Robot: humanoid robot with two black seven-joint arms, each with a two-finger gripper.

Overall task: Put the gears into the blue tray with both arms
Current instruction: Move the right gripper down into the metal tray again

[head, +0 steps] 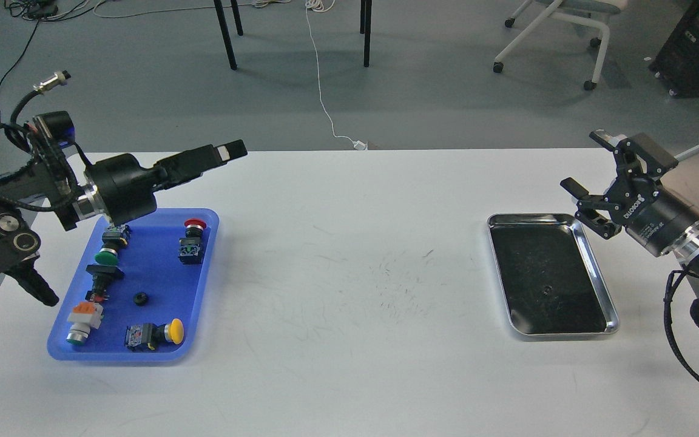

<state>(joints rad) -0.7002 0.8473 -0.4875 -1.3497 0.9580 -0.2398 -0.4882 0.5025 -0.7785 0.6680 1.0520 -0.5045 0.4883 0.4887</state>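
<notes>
One gear (140, 298), a tiny black toothed disc, lies loose in the blue tray (209, 255) among push-button switches. Another gear (546, 289) rests on the dark floor of the silver tray (603, 285) at the right. My left gripper (229, 150) hangs above the table behind the blue tray, pointing right. It is seen side-on, so its fingers cannot be told apart. My right gripper (589, 162) stands open and empty above the far right corner of the silver tray.
Several switches sit in the blue tray, with red (194, 225), green (105, 256) and yellow (174, 331) caps. The wide white table (349, 340) lies between the two trays. Chair legs and cables lie on the floor beyond its far edge.
</notes>
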